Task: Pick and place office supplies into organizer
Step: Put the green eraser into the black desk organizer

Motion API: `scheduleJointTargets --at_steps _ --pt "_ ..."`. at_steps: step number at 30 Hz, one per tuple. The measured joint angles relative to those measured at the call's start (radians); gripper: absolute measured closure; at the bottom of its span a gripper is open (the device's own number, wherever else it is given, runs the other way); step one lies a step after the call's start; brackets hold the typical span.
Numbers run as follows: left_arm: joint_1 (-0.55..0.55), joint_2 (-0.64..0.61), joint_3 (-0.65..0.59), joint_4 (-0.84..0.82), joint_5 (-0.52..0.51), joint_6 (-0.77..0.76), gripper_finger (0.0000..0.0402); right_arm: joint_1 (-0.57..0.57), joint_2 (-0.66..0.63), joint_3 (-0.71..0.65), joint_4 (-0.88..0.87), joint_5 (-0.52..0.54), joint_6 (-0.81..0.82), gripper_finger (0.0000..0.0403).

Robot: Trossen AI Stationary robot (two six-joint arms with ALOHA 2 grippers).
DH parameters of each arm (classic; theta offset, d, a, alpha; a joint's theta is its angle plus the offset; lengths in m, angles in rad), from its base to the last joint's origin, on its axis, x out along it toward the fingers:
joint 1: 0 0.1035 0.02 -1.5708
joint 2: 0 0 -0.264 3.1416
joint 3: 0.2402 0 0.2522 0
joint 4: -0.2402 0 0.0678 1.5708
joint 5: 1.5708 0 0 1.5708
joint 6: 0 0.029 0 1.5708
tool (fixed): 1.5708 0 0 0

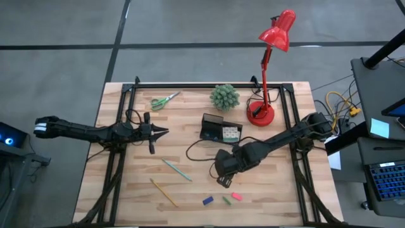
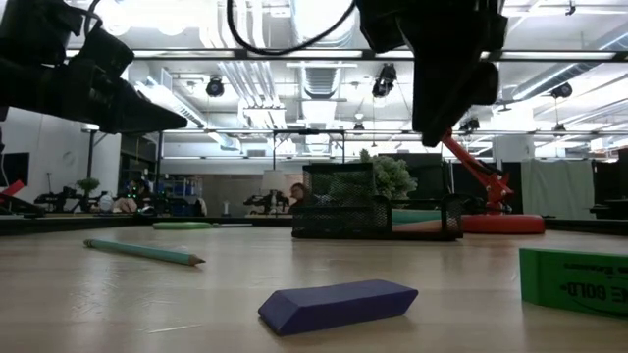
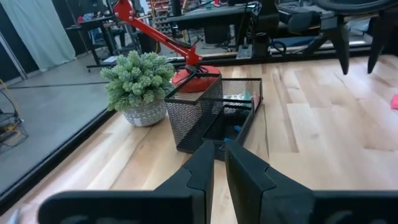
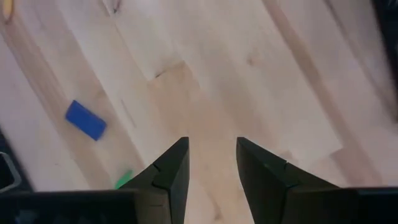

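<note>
organizer [image 1: 219, 128]: some supplies already inside, well beyond right fingertips | left on table: blue eraser [image 1: 207, 201], green eraser [image 1: 226, 200], pink eraser [image 1: 236, 196] just past right gripper [image 1: 223, 182], fingers apart, empty; pen [image 1: 176, 170], pencil [image 1: 164, 192], scissors [image 1: 165, 100] | left gripper [image 1: 163, 132] idle, nearly closed, empty

red desk lamp [image 1: 273, 38], potted plant [image 1: 224, 97], wooden table [image 1: 126, 190]
</note>
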Motion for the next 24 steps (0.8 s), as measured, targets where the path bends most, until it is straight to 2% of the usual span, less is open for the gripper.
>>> scheduleJointTargets --at_steps 12,18,24 --pt "0.0 0.007 0.0 -0.003 0.0 0.066 0.0375 0.167 0.019 0.0 0.061 0.01 0.397 0.028" --pt "0.0 0.005 0.002 -0.003 0.0 0.081 0.0375 0.219 0.104 0.028 0.142 0.004 0.421 0.0278" --pt "0.0 0.015 0.002 -0.003 0.0 0.108 0.0375 0.218 0.24 0.18 0.112 0.002 0.327 0.0254"
